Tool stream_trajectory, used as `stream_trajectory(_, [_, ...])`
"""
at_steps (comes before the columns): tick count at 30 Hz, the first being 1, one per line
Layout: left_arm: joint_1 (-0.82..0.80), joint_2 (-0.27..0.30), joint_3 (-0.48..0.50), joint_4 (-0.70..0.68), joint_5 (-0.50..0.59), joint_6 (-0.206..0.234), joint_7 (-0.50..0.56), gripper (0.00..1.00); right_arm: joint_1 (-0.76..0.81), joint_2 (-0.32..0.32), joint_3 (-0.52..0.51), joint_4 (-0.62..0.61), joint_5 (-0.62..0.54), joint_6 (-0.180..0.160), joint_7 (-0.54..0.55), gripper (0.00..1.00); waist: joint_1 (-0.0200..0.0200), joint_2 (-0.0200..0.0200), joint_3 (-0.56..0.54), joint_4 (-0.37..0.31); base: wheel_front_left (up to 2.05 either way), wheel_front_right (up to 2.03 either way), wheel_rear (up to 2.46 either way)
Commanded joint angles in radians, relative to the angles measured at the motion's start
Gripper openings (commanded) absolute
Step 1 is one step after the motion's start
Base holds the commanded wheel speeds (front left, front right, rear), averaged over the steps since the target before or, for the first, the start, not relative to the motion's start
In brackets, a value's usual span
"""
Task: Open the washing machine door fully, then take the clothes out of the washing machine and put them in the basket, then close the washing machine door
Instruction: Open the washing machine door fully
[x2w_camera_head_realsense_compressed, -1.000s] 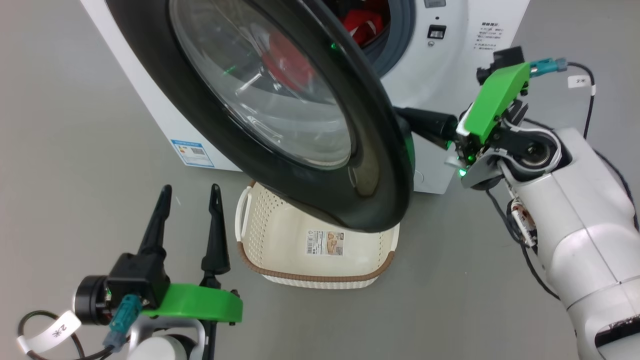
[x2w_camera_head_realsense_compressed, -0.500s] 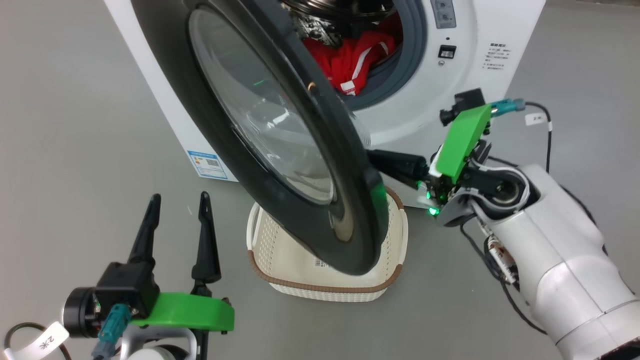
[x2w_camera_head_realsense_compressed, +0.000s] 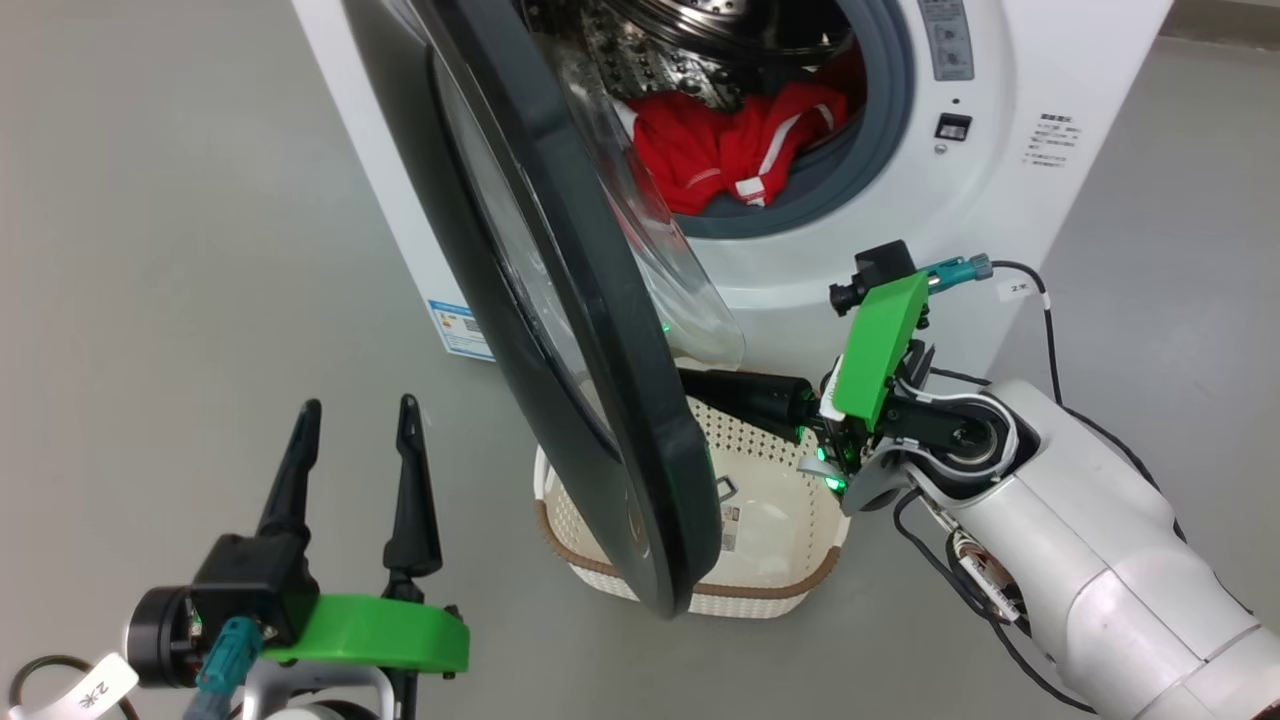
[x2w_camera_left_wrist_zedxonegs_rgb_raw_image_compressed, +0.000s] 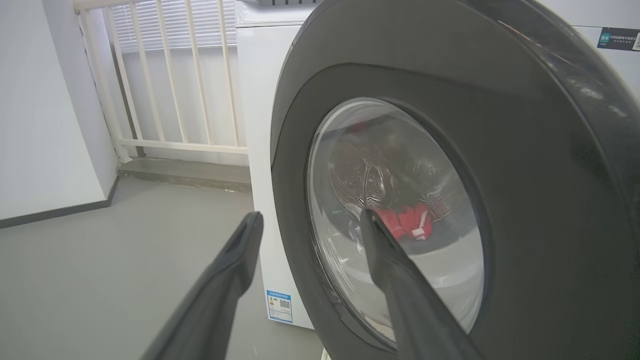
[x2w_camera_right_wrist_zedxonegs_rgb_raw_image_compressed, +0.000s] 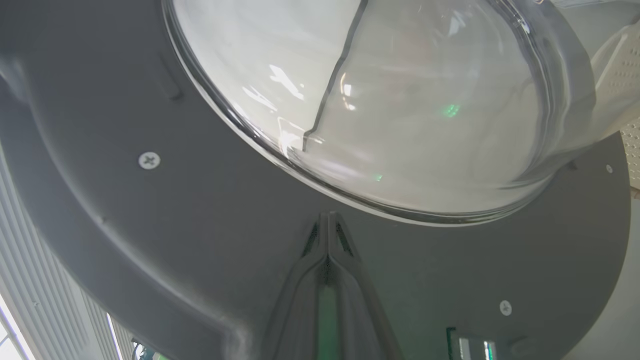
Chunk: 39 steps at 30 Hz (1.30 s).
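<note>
In the head view, the washing machine door (x2w_camera_head_realsense_compressed: 600, 380) is standing partly open and showing almost edge-on, running from the top centre down to the bottom centre of the frame. The washing machine (x2w_camera_head_realsense_compressed: 1000, 230) is filling the upper part, with the red clothes (x2w_camera_head_realsense_compressed: 730, 150) lying in its drum at the top centre. The basket (x2w_camera_head_realsense_compressed: 780, 520) is sitting on the floor (x2w_camera_head_realsense_compressed: 150, 250) below the opening, its left part hidden by the door. The left gripper (x2w_camera_head_realsense_compressed: 357, 410) is hovering at the lower left, well apart from the door, its fingers spread and holding nothing. The right gripper (x2w_camera_head_realsense_compressed: 730, 393) is reaching in from the right over the basket, its tips going behind the door's edge.

In the left wrist view, the left gripper (x2w_camera_left_wrist_zedxonegs_rgb_raw_image_compressed: 310, 216) is pointing its released fingers at the door's outer face (x2w_camera_left_wrist_zedxonegs_rgb_raw_image_compressed: 525, 175); the clothes (x2w_camera_left_wrist_zedxonegs_rgb_raw_image_compressed: 407, 222) are showing through the glass, and a white railing (x2w_camera_left_wrist_zedxonegs_rgb_raw_image_compressed: 165, 75) is standing at the upper left.

In the right wrist view, the right gripper (x2w_camera_right_wrist_zedxonegs_rgb_raw_image_compressed: 327, 220) is keeping its fingers clenched together on nothing, tips seeming to touch the door's dark inner face (x2w_camera_right_wrist_zedxonegs_rgb_raw_image_compressed: 150, 225) just below the glass bowl (x2w_camera_right_wrist_zedxonegs_rgb_raw_image_compressed: 375, 100). The basket (x2w_camera_right_wrist_zedxonegs_rgb_raw_image_compressed: 625, 75) is peeking in at the right edge.
</note>
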Motion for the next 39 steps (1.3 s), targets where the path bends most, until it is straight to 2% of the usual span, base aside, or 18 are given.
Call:
stream_trajectory(1, [-0.008,0.027,0.038,-0.028,-0.005,0.007,0.0,1.0,0.011,0.015,0.021,-0.037,0.021,0.007,-0.009,0.0,0.0,0.0,-0.004,0.013,0.0,0.0,0.0])
stream_trajectory(11, [-0.003,0.028,0.032,-0.028,-0.01,0.01,0.001,1.0,-0.005,-0.104,0.255,-0.175,0.229,0.007,-0.134,0.0,0.0,0.0,-0.017,0.069,0.0,0.0,0.0])
stream_trajectory(16, [-0.004,0.029,0.03,-0.028,-0.012,0.011,0.001,1.0,-0.048,-0.202,0.423,-0.309,0.375,0.007,-0.246,0.0,0.0,0.0,-0.021,0.094,0.0,0.0,0.0])
stream_trajectory(22, [-0.006,0.028,0.025,-0.027,-0.016,0.009,-0.001,1.0,-0.157,-0.342,0.618,-0.527,0.555,0.007,-0.424,0.0,0.0,0.0,-0.02,0.117,0.0,0.0,0.0])
stream_trajectory(26, [-0.009,0.026,0.021,-0.023,-0.019,0.006,-0.003,1.0,-0.213,-0.412,0.655,-0.648,0.624,0.007,-0.507,0.0,0.0,0.0,-0.019,0.13,0.0,0.0,0.0])
stream_trajectory(29, [-0.012,0.024,0.017,-0.022,-0.019,0.005,-0.003,1.0,-0.189,-0.445,0.658,-0.686,0.615,0.007,-0.5,0.0,0.0,0.0,-0.018,0.139,0.0,0.0,0.0])
stream_trajectory(39, [-0.011,0.027,0.021,-0.023,-0.025,0.01,-0.008,1.0,-0.164,-0.484,0.658,-0.72,0.587,0.007,-0.514,0.0,0.0,0.0,-0.011,0.135,0.0,0.0,0.0])
